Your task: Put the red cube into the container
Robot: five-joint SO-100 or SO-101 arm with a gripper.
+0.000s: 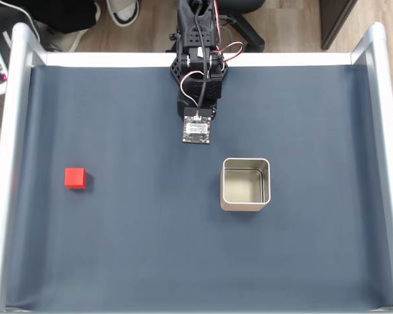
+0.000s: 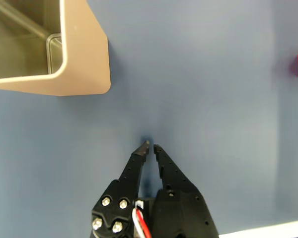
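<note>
Reaching the red cube [image 1: 75, 178] was the step in hand, and it called for a wide swing. The end effector [image 2: 150, 146] was closed and empty, tips nearly touching above bare dark surface [image 1: 137, 248]. In the fixed view the cube sat alone at the left, well apart from the arm [image 1: 198, 98] and from the container [image 1: 245, 184] on the right. A good approach would have opened the jaws first, squared them to two flat faces, then descended straight.
</note>
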